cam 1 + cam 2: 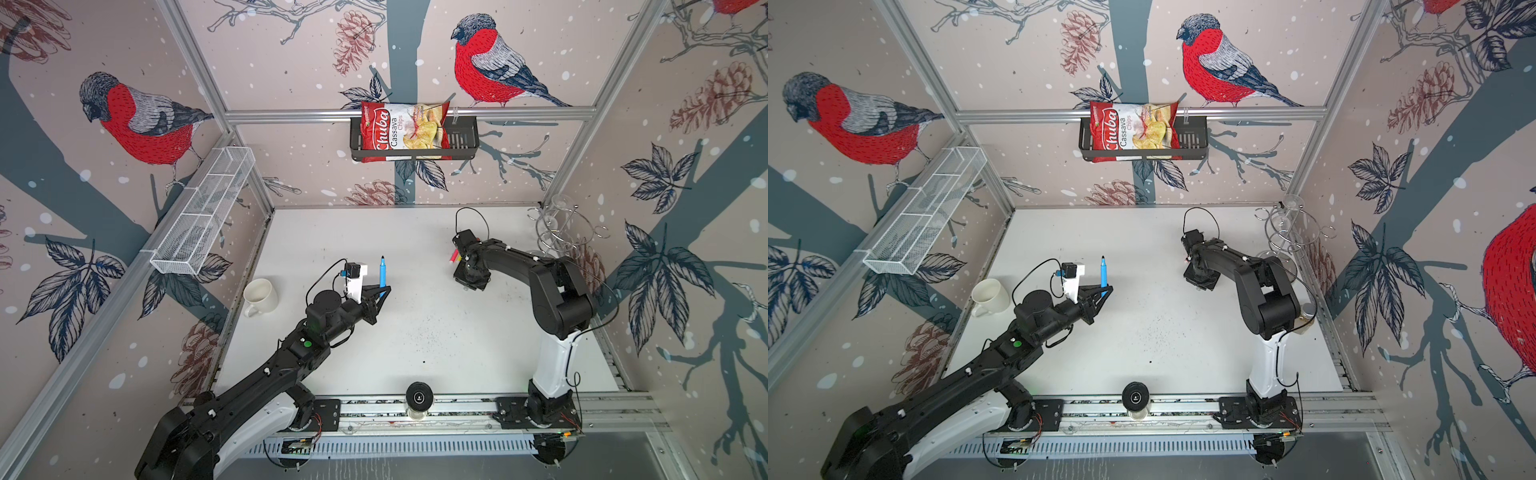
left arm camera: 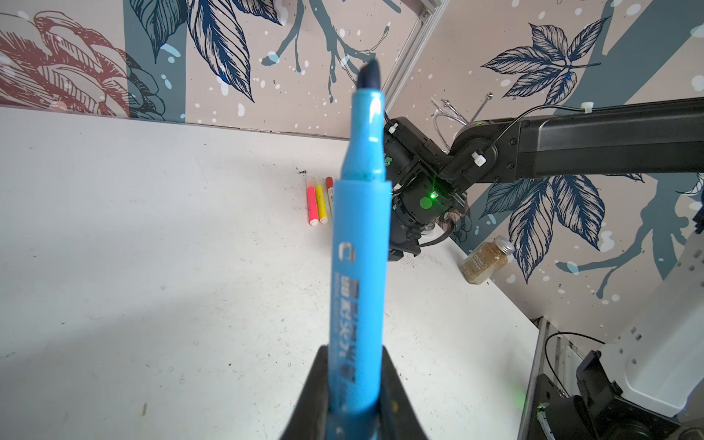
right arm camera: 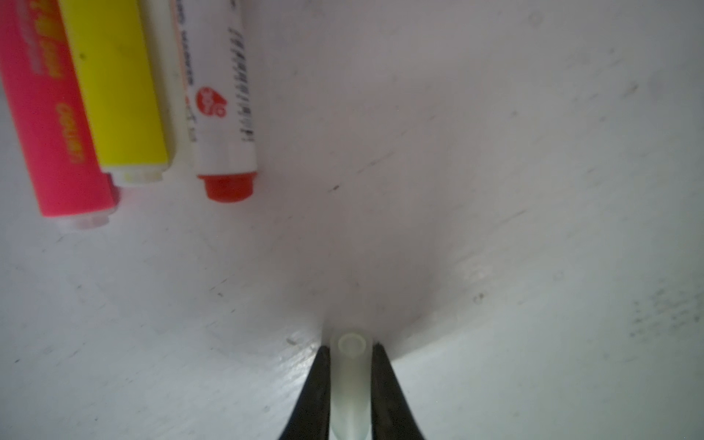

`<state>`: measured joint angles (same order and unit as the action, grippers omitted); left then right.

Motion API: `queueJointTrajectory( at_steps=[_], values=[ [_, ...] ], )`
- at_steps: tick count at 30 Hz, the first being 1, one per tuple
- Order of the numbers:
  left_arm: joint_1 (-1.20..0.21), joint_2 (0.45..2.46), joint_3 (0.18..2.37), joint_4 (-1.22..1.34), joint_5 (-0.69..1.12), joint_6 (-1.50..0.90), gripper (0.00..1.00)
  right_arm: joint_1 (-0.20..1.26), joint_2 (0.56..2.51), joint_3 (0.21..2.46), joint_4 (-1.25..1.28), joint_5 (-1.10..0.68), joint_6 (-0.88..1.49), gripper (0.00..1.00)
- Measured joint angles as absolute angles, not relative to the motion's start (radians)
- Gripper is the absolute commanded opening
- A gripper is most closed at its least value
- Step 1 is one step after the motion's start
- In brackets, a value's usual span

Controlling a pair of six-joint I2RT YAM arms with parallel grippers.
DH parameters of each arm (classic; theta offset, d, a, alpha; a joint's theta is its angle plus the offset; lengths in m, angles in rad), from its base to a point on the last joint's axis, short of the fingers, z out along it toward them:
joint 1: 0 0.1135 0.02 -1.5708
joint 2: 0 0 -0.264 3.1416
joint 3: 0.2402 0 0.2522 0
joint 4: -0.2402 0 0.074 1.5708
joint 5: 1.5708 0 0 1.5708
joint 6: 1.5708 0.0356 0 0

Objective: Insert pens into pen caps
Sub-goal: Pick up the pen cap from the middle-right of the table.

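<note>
My left gripper point(image 2: 352, 352) is shut on the lower end of a blue pen point(image 2: 360, 236), which stands upright above the table's left half in both top views point(image 1: 382, 272) point(image 1: 1103, 272), its dark tip bare. My right gripper point(image 3: 351, 348) is down at the table's back right, shut on a translucent whitish pen cap point(image 3: 350, 375) whose round end faces outward. Just beside it, side by side on the table, lie a neon pink pen point(image 3: 57, 114), a yellow pen point(image 3: 118, 87) and a white pen with a red end point(image 3: 224, 125). In a top view the right wrist point(image 1: 469, 266) hides the cap.
A white mug point(image 1: 259, 296) stands at the table's left edge. A wire glass rack point(image 1: 557, 232) fills the back right corner, with a spice jar point(image 2: 485, 263) near the right wall. A chips bag point(image 1: 405, 131) sits in a wall basket, and a white mesh basket point(image 1: 203, 212) hangs on the left.
</note>
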<state>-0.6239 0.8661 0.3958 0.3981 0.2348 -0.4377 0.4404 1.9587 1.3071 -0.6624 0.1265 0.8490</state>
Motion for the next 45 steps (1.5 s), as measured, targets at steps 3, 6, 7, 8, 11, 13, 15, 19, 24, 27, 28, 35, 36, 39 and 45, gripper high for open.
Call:
queueJointTrajectory(
  at_steps=[3, 6, 7, 8, 11, 13, 15, 19, 24, 27, 28, 35, 36, 39, 45],
  values=[
    [-0.624, 0.866, 0.396, 0.398, 0.235, -0.437, 0.0, 0.46, 1.941, 1.289, -0.663, 0.125, 0.836, 0.17],
    [-0.624, 0.866, 0.397, 0.398, 0.235, -0.437, 0.0, 0.474, 1.916, 1.271, -0.666, 0.119, 0.833, 0.12],
    [-0.624, 0.866, 0.397, 0.398, 0.235, -0.437, 0.0, 0.479, 1.904, 1.268, -0.666, 0.122, 0.833, 0.08],
    [-0.624, 0.866, 0.397, 0.398, 0.235, -0.437, 0.0, 0.483, 1.893, 1.268, -0.667, 0.126, 0.832, 0.04],
    [-0.624, 0.866, 0.399, 0.398, 0.235, -0.437, 0.0, 0.484, 1.88, 1.268, -0.667, 0.136, 0.828, 0.01],
    [-0.624, 0.866, 0.399, 0.398, 0.235, -0.437, 0.0, 0.487, 1.879, 1.269, -0.667, 0.143, 0.815, 0.0],
    [-0.624, 0.868, 0.4, 0.398, 0.235, -0.437, 0.0, 0.49, 1.876, 1.269, -0.667, 0.149, 0.813, 0.0],
    [-0.624, 0.875, 0.402, 0.398, 0.236, -0.437, 0.0, 0.506, 1.856, 1.269, -0.667, 0.156, 0.806, 0.0],
    [-0.624, 0.881, 0.402, 0.399, 0.24, -0.437, 0.0, 0.537, 1.784, 1.266, -0.645, 0.158, 0.774, 0.0],
    [-0.624, 0.888, 0.402, 0.4, 0.251, -0.437, 0.0, 0.55, 1.722, 1.244, -0.601, 0.138, 0.738, 0.0],
    [-0.624, 0.892, 0.402, 0.4, 0.258, -0.437, 0.0, 0.551, 1.697, 1.234, -0.588, 0.126, 0.729, 0.0],
    [-0.624, 0.905, 0.397, 0.415, 0.287, -0.438, 0.0, 0.561, 1.483, 1.111, -0.425, 0.014, 0.659, 0.0],
    [-0.624, 0.906, 0.395, 0.417, 0.289, -0.438, 0.0, 0.561, 1.452, 1.094, -0.398, -0.004, 0.654, 0.0],
    [-0.624, 0.912, 0.392, 0.431, 0.299, -0.445, 0.0, 0.56, 1.377, 1.063, -0.331, -0.05, 0.632, 0.0],
    [-0.625, 0.926, 0.388, 0.46, 0.327, -0.46, 0.0, 0.561, 1.282, 1.021, -0.229, -0.139, 0.612, 0.0]
  ],
)
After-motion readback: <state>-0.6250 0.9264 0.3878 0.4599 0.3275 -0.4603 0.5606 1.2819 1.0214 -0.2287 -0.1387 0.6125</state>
